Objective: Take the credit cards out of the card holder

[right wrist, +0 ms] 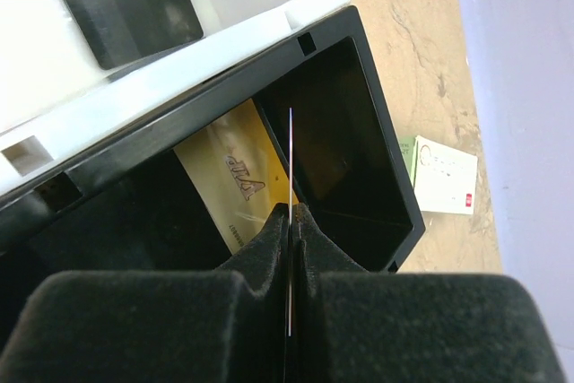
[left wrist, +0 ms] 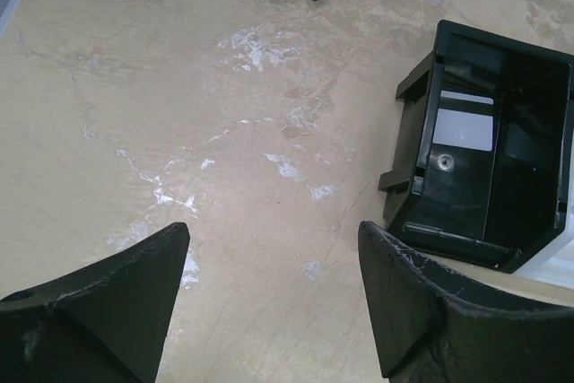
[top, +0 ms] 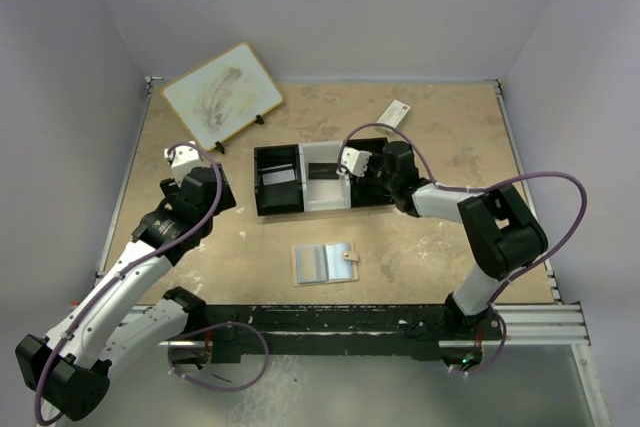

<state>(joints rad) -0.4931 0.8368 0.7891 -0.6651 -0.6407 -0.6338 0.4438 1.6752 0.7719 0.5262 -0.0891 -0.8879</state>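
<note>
The card holder [top: 325, 263] lies open on the table near the front, pale blue inside with a tan snap tab; neither gripper touches it. My right gripper [top: 368, 169] hangs over the right black compartment of the tray [top: 278, 209]. In the right wrist view it [right wrist: 292, 211] is shut on a thin card [right wrist: 291, 154] seen edge-on, above a gold card [right wrist: 229, 177] lying in that compartment. A black card [right wrist: 126, 2] lies in the white middle compartment. My left gripper [top: 212, 187] is open and empty over bare table [left wrist: 273, 248], left of the tray.
A pale card [left wrist: 466, 123] lies in the tray's left black compartment [left wrist: 502, 145]. A white box with a red mark [top: 393, 113] lies behind the tray and also shows in the right wrist view [right wrist: 439, 175]. A yellow-framed whiteboard [top: 222, 94] stands at the back left.
</note>
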